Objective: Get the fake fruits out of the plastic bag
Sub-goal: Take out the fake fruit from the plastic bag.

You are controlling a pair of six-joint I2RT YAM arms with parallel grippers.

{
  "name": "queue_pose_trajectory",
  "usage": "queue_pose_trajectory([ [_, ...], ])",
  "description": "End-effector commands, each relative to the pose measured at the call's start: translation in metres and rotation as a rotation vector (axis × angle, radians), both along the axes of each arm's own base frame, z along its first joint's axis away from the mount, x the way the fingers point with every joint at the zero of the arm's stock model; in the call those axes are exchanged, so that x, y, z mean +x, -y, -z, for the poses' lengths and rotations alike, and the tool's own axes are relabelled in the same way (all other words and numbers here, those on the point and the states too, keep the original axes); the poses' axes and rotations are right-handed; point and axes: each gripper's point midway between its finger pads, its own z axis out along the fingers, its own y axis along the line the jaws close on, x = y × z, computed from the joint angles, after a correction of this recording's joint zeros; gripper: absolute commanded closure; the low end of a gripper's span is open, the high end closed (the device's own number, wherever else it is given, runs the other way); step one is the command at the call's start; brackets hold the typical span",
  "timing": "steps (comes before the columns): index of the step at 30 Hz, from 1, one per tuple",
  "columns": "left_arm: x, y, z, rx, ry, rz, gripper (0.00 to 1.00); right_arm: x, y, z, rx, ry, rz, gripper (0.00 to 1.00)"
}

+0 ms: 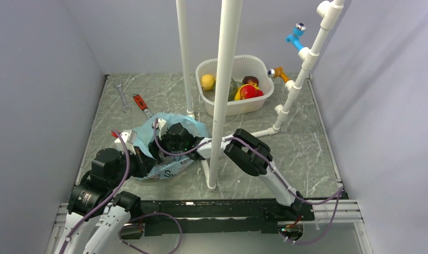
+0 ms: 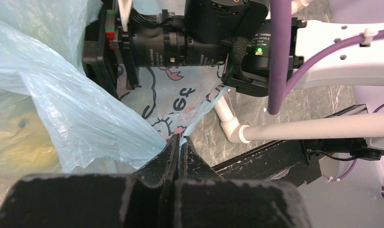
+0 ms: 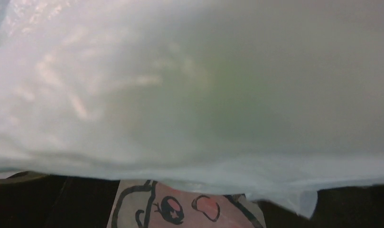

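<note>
The light blue plastic bag (image 1: 166, 132) lies crumpled on the table's left half, between my two grippers. My left gripper (image 2: 180, 140) is shut on a thin edge of the bag (image 2: 76, 109); in the top view it sits at the bag's near left side (image 1: 147, 157). A yellow shape (image 2: 16, 140) shows through the film on the left. My right gripper (image 1: 175, 138) is pushed into the bag, its fingertips hidden. The right wrist view is covered by bag film (image 3: 190, 161) with a greenish blur (image 3: 204, 95) behind it. Several fake fruits lie in the white tub: yellow (image 1: 208, 81), green (image 1: 233, 89), red (image 1: 248, 92).
The white tub (image 1: 264, 71) stands at the back centre. Two wrenches (image 1: 125, 98) (image 1: 142, 104) lie at the back left. White PVC pipes rise from the table: a thick one (image 1: 222, 95) just right of the bag, a thin one (image 1: 185, 58) behind it, a branched one (image 1: 301, 69) at right.
</note>
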Motion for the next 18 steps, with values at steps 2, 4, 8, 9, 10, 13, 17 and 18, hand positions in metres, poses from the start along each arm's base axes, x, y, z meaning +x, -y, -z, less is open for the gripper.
queue_pose_trajectory([
  [2,0.005,0.005,-0.002,-0.008,0.005,0.019,1.00,0.002,-0.038,-0.039,0.182,0.021,-0.065,0.00],
  [4,0.005,0.005,-0.001,-0.007,0.000,0.021,1.00,0.002,-0.045,-0.033,0.181,0.010,-0.078,0.00],
  [8,0.006,0.006,0.000,-0.006,-0.004,0.022,1.00,0.001,-0.056,-0.018,0.165,-0.008,-0.101,0.00],
  [9,0.006,0.006,0.000,-0.005,-0.004,0.022,1.00,0.001,-0.059,-0.015,0.162,-0.015,-0.105,0.00],
  [10,0.006,0.005,0.000,-0.005,-0.004,0.021,1.00,0.002,-0.061,-0.014,0.162,-0.019,-0.106,0.01],
  [13,0.007,0.005,0.001,-0.005,-0.009,0.020,1.00,0.004,-0.069,-0.015,0.172,-0.045,-0.108,0.10],
  [17,0.007,0.005,0.001,-0.004,-0.011,0.018,1.00,0.000,-0.069,-0.028,0.209,-0.064,-0.114,0.36],
  [18,0.007,0.005,0.001,-0.004,-0.012,0.017,1.00,-0.001,-0.067,-0.032,0.220,-0.063,-0.110,0.43],
])
